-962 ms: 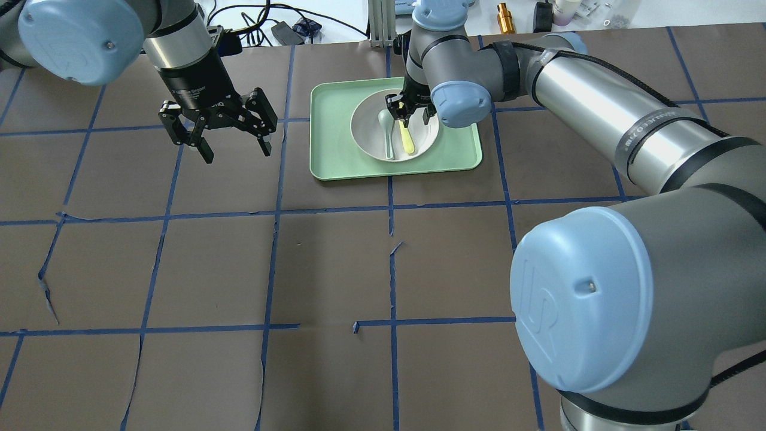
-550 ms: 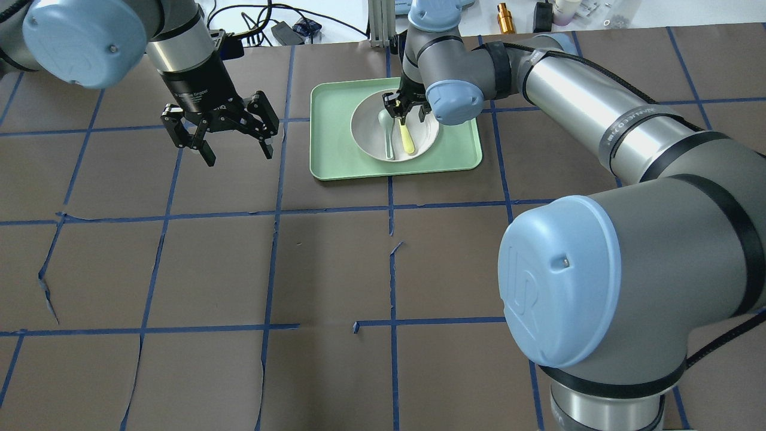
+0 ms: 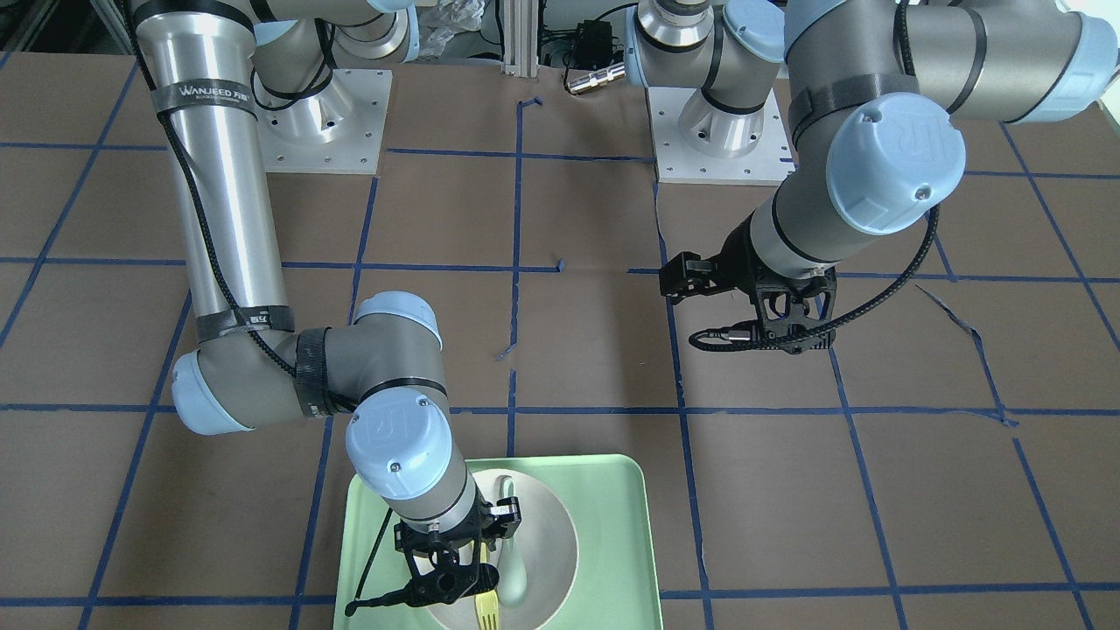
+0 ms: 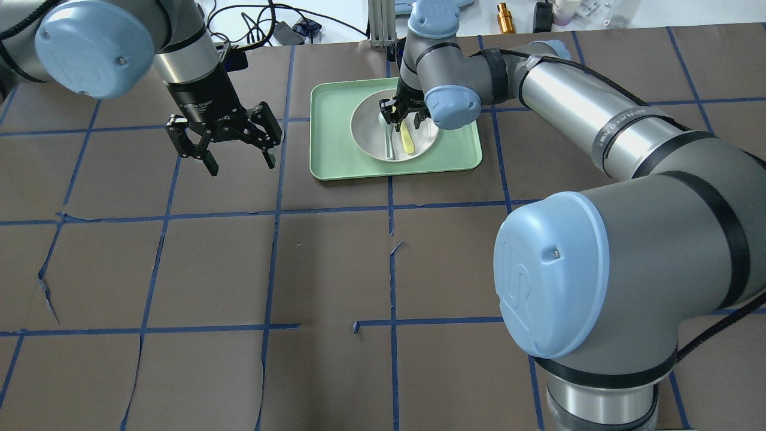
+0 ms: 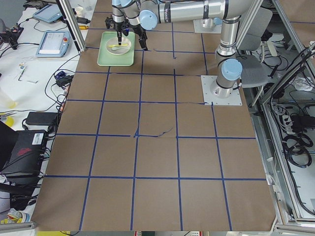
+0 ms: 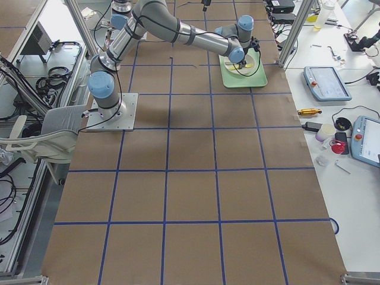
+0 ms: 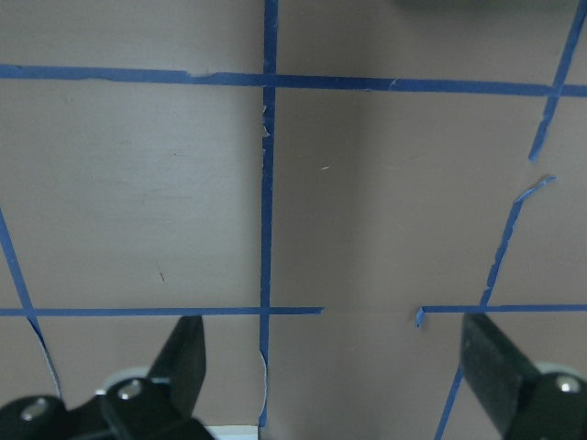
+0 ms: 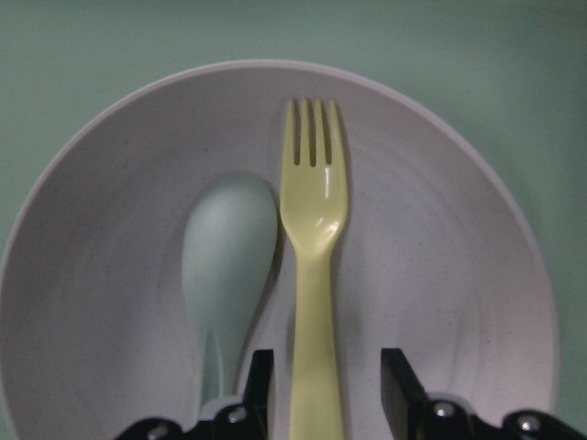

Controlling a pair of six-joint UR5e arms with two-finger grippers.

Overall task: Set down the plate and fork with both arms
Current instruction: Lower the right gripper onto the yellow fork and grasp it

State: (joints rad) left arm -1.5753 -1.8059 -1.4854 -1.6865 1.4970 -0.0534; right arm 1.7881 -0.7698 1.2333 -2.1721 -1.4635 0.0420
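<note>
The off-white plate (image 4: pixel 366 129) sits in the light green tray (image 4: pixel 335 143). The pale yellow fork (image 4: pixel 408 140) lies in the plate beside a grey-green spoon (image 4: pixel 389 143). My right gripper (image 4: pixel 402 118) is low over the plate. In the right wrist view the right gripper (image 8: pixel 321 390) is open, with one finger on each side of the handle of the fork (image 8: pixel 315 202) and a gap on both sides. The spoon (image 8: pixel 225 247) lies left of the fork in the plate (image 8: pixel 440 257). My left gripper (image 4: pixel 240 166) is open and empty above the table, left of the tray.
The table is brown paper with a blue tape grid, torn in places. The left gripper (image 7: pixel 339 362) looks down on bare paper. Cables, a gold cylinder (image 4: pixel 505 18) and small items lie beyond the far edge. The tray (image 3: pixel 612 525) is near the operators' edge.
My right gripper has shifted a little left over the plate, by the fork's handle. My left gripper has barely moved, still open.
</note>
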